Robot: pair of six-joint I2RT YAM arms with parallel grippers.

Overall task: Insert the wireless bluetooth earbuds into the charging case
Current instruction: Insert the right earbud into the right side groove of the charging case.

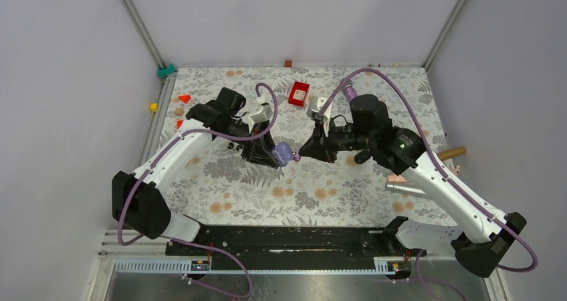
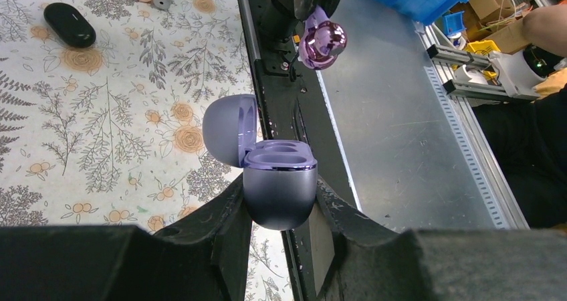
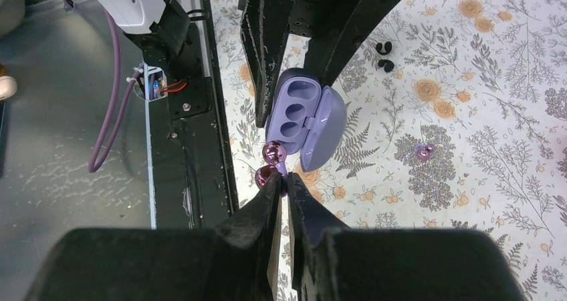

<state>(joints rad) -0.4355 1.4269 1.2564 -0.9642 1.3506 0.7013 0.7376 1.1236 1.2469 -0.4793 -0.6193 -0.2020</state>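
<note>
**Top external:** The left gripper (image 1: 279, 158) clamps the charging case (image 1: 287, 154) over the floral table (image 1: 348, 194). The right gripper (image 1: 301, 152) has its tip just beside the case at 3 o'clock; its closure cannot be told from this view.

**Left wrist:** The case stands upright between both fingers, with the lid swung open toward 10 o'clock and both wells empty. A glossy purple earbud (image 2: 322, 43) hangs at 1 o'clock, apart from the case.

**Right wrist:** The right fingers are pressed together on the earbud. It sits at 7 o'clock of the open case, just beside its rim.
</note>
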